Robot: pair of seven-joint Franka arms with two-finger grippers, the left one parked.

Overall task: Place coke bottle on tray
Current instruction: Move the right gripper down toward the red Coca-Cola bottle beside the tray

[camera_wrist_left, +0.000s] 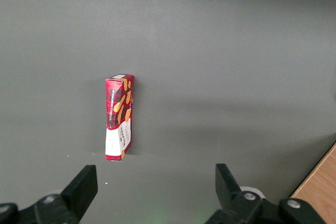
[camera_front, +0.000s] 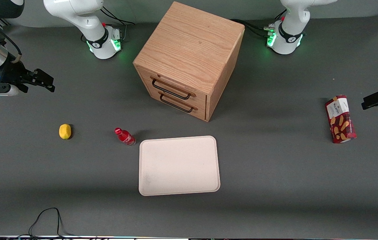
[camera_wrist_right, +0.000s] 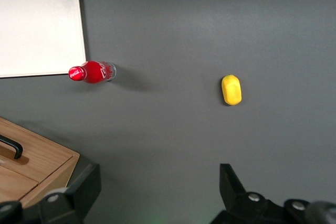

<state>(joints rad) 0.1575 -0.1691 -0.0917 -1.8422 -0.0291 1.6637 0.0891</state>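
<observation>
The coke bottle is small, shiny red, with a red cap. It stands on the grey table just beside the tray's corner, toward the working arm's end; it also shows in the right wrist view. The tray is a flat cream rectangle with rounded corners and a low rim, and nothing lies on it; its corner shows in the right wrist view. My right gripper hangs high at the working arm's end of the table, farther from the front camera than the bottle. It is open and empty.
A yellow lemon lies beside the bottle toward the working arm's end. A wooden drawer cabinet stands farther from the front camera than the tray. A red biscuit box lies toward the parked arm's end.
</observation>
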